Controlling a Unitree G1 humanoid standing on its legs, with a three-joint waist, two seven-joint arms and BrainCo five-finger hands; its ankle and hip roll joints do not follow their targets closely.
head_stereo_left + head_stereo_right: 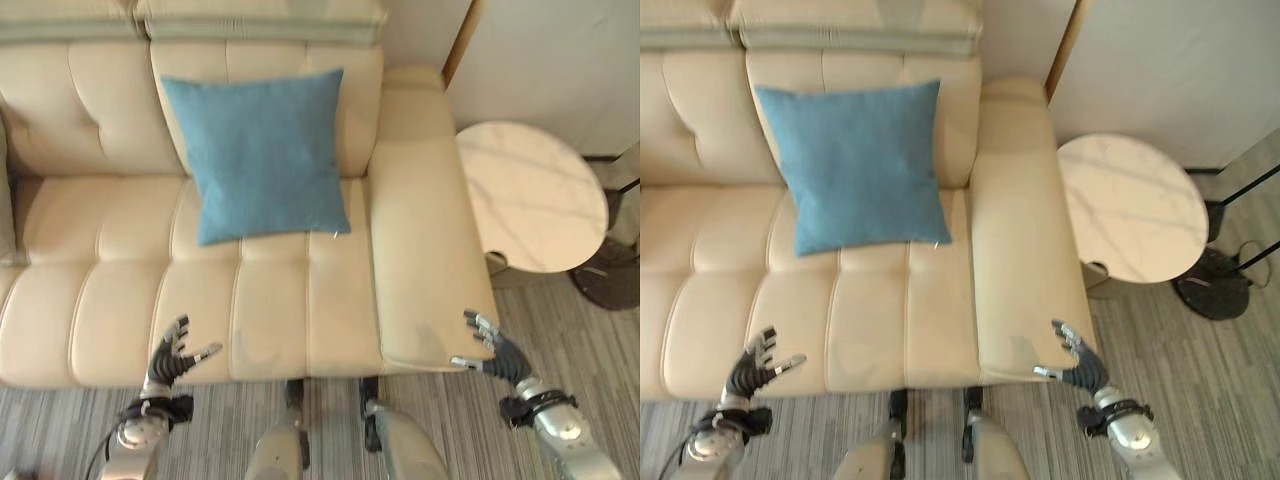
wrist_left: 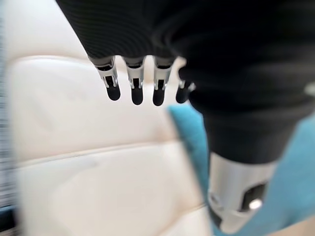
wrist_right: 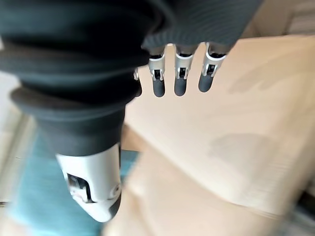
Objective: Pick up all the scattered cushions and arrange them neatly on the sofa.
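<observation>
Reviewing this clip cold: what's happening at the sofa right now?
Nothing is being held. A blue cushion leans upright against the backrest of the cream sofa. The left hand hovers open over the seat's front edge, and the right hand is open by the front of the armrest. A round marble side table stands beside the sofa.

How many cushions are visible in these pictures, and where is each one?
1. The blue cushion leans against the backrest of the sofa, at the seat nearest the armrest. More cushions may lie outside the views.
</observation>
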